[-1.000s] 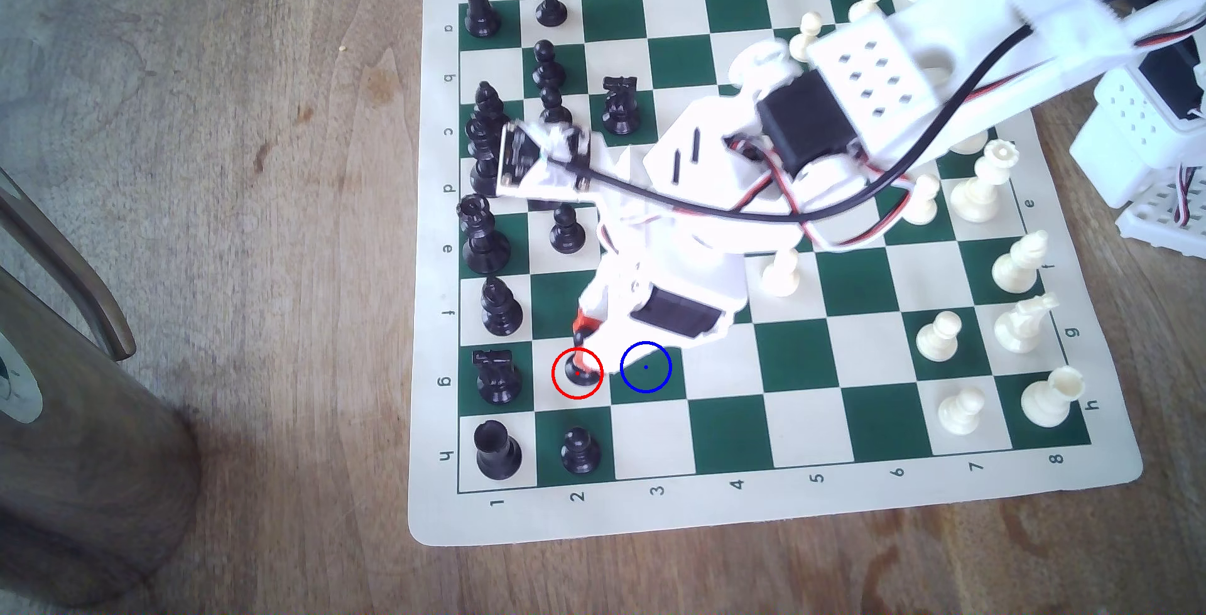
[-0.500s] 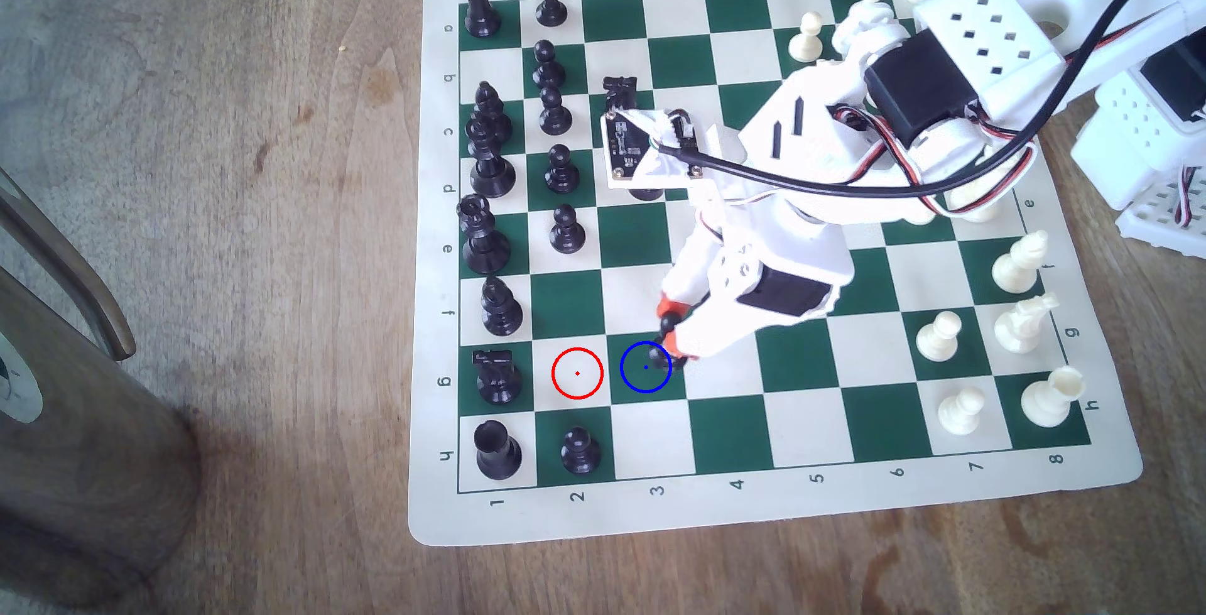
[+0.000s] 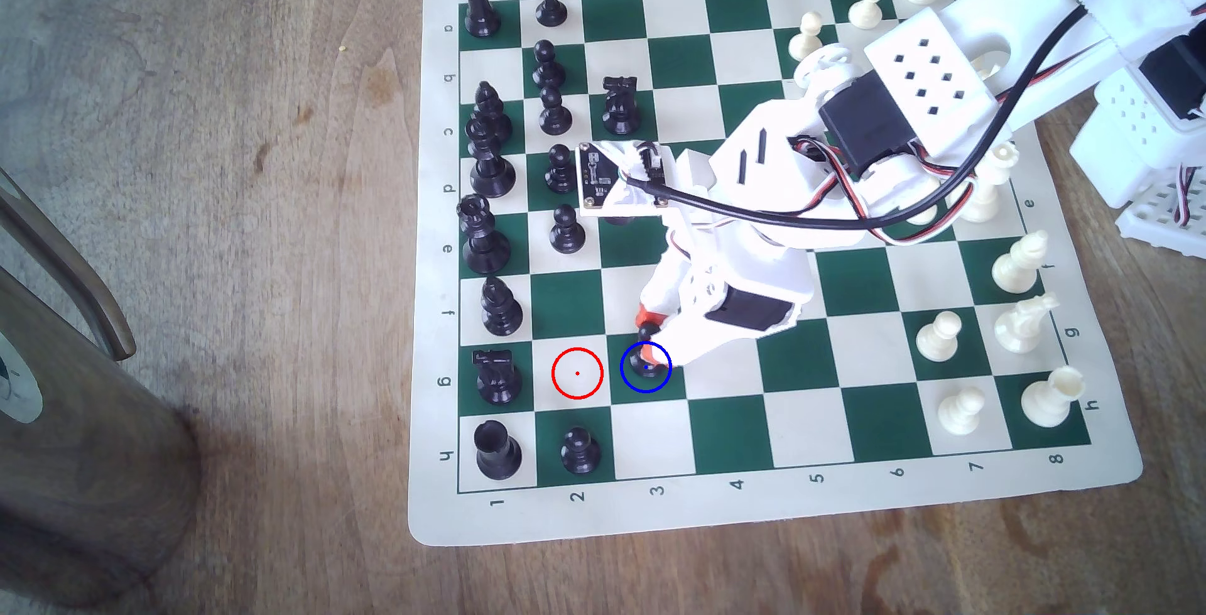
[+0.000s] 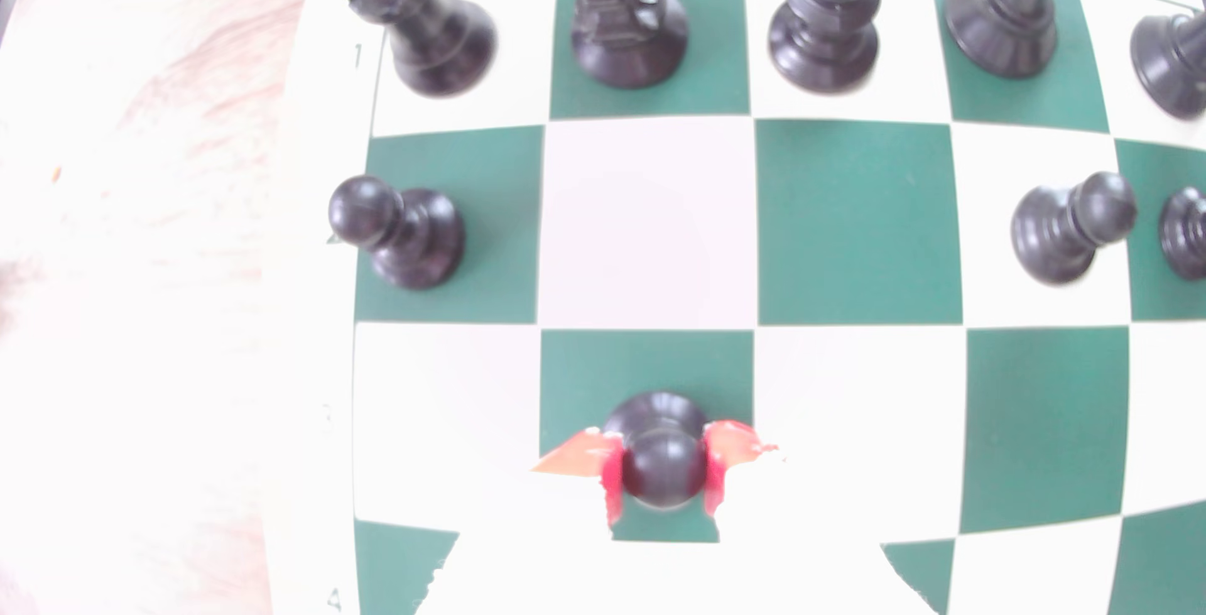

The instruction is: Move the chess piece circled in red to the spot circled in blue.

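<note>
The chess piece (image 3: 646,360), a small black pawn, stands inside the blue ring of the spot (image 3: 628,387), a dark green square. My gripper (image 3: 652,340) is shut on the pawn's ball head, one red-tipped finger on each side. In the wrist view the pawn (image 4: 662,452) sits on a green square (image 4: 587,373), and the red fingertips (image 4: 610,468) press its head from both sides. The red ring (image 3: 577,373) marks a cream square with nothing on it, just to the exterior view's left of the pawn.
Black pieces (image 3: 499,308) line the board's two columns on the exterior view's left, with a black knight (image 3: 618,103) further in. A black pawn (image 3: 579,450) stands near the front. White pieces (image 3: 938,336) fill the right side. A dark cylinder (image 3: 85,445) stands off the board.
The gripper carried the pawn from the red-ringed square to the right, then came down and slightly left, so the pawn now stands centred in the blue ring.
</note>
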Robot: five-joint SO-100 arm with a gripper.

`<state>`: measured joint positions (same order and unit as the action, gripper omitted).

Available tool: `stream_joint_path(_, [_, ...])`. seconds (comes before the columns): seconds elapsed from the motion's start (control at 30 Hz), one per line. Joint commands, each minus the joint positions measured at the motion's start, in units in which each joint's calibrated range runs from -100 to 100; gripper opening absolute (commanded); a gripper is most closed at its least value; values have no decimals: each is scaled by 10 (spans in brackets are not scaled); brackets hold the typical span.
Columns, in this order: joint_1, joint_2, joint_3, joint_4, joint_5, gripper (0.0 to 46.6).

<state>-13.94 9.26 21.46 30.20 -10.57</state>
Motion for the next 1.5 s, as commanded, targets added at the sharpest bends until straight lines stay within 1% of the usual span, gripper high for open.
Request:
stream_joint_path(0.0, [-3,-14,-21,-11,1,11])
stream_joint_path(0.07, [-1,-14,-10,-30,0,91])
stream_joint_path(0.1, [1,-14,-5,-40,0,123])
stream_joint_path(0.13, [2,-14,-1,-48,0,138])
stream_joint_path(0.23, [4,-25,7,-55,0,162])
stream_joint_path(0.4, [4,-46,21,-51,3,174])
stream_joint_path(0.53, [3,-87,47,-33,7,168])
stream_joint_path(0.67, [1,-171,96,-28,7,168])
stream_joint_path(0.8, [-15,-347,202,-10,6,163])
stream_joint_path(0.87, [-17,-449,256,5,7,150])
stream_joint_path(0.9, [-12,-488,278,13,10,145])
stream_joint_path(0.97, [10,-565,344,10,24,138])
stream_joint_path(1.13, [75,-761,517,-1,57,135])
stream_joint_path(1.23, [100,-858,602,-11,71,132])
stream_joint_path(1.27, [107,-878,621,-20,72,125])
stream_joint_path(1.3, [113,-891,636,-33,73,105])
stream_joint_path(1.4, [135,-910,695,-136,75,33])
stream_joint_path(1.43, [141,-908,716,-182,75,2])
stream_joint_path(1.47, [148,-907,733,-217,75,2])
